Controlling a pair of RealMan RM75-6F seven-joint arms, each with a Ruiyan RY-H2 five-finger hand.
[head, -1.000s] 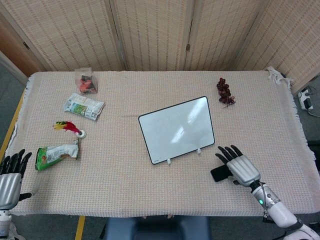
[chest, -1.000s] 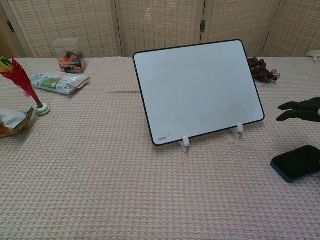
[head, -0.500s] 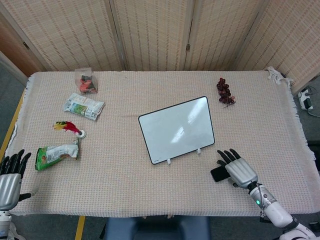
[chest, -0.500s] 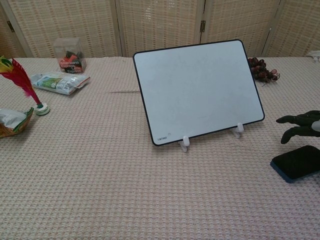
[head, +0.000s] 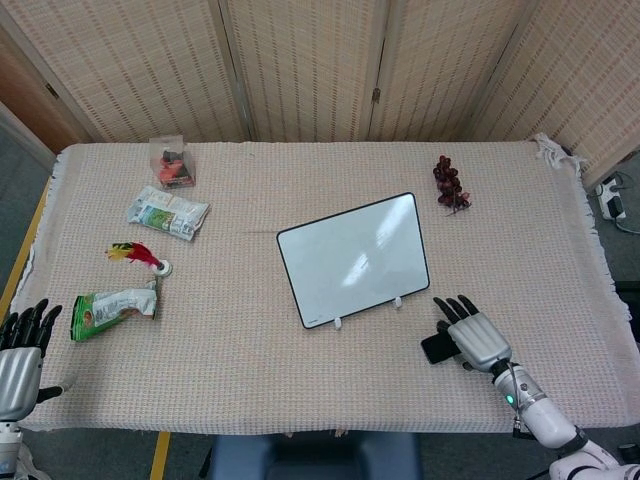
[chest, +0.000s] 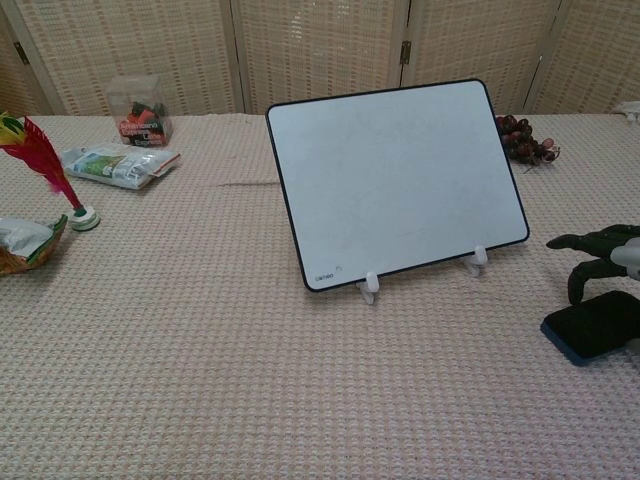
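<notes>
A black phone (head: 435, 348) (chest: 595, 326) lies flat on the cloth at the front right of the table. My right hand (head: 472, 334) (chest: 598, 256) is over its far end, fingers apart and curving down toward it, holding nothing. Contact with the phone cannot be told. My left hand (head: 20, 352) is held above the table's front left corner with its fingers spread and nothing in it; a green snack bag (head: 112, 308) (chest: 22, 243) is the nearest thing to it. The chest view does not show the left hand.
A small whiteboard (head: 353, 258) (chest: 395, 180) stands tilted on clips at mid-table. Dark grapes (head: 449, 183) (chest: 522, 140) lie at the back right. On the left are a red feather shuttlecock (head: 140, 256) (chest: 45, 165), a second snack packet (head: 167, 212) (chest: 118, 164) and a clear box (head: 173, 163) (chest: 140, 110).
My right hand has dropped lower, and its fingers have bent down toward the phone. The phone and my left hand have not moved.
</notes>
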